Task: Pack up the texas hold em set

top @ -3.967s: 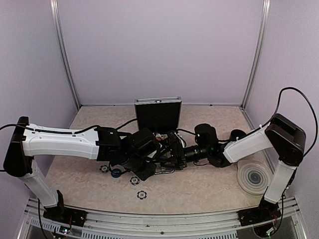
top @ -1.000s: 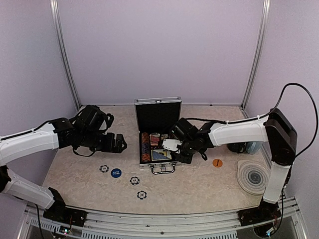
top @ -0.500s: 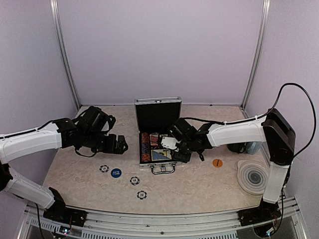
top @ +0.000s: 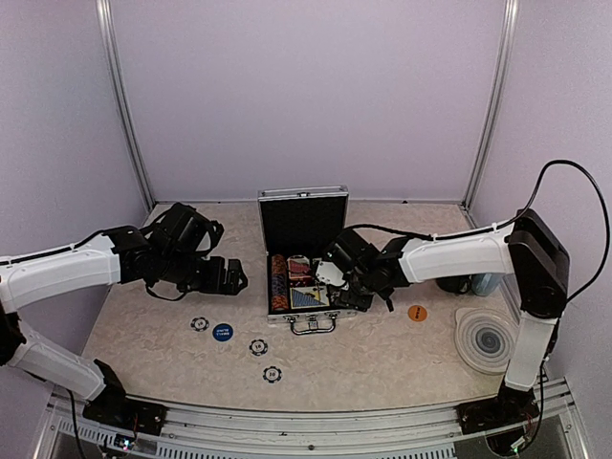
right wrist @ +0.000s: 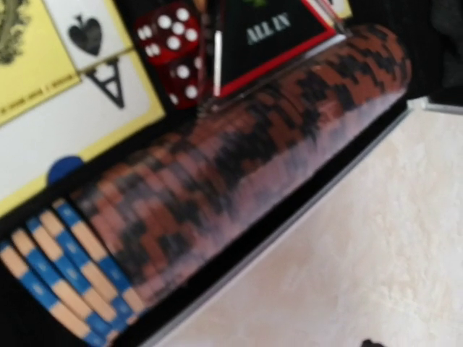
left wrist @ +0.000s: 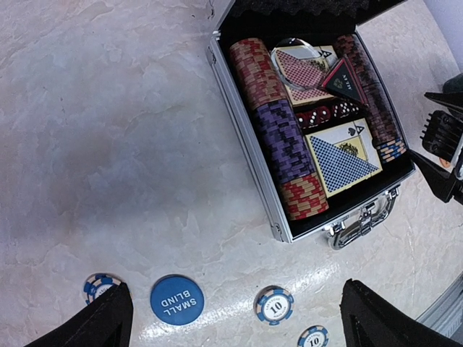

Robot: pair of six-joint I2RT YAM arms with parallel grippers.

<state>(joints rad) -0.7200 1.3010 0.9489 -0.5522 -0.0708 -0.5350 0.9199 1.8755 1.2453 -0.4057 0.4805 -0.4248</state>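
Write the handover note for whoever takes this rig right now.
Left gripper: open, empty, left of the case.
Right gripper: looks open, nothing seen in it, over the case's right side.
Case: lid up, holding chip rows, two decks, dice and the triangle.
Done: most of the set is in.
Left: three chips, the blue button and the orange button lie on the table. Pack them, then shut the lid.
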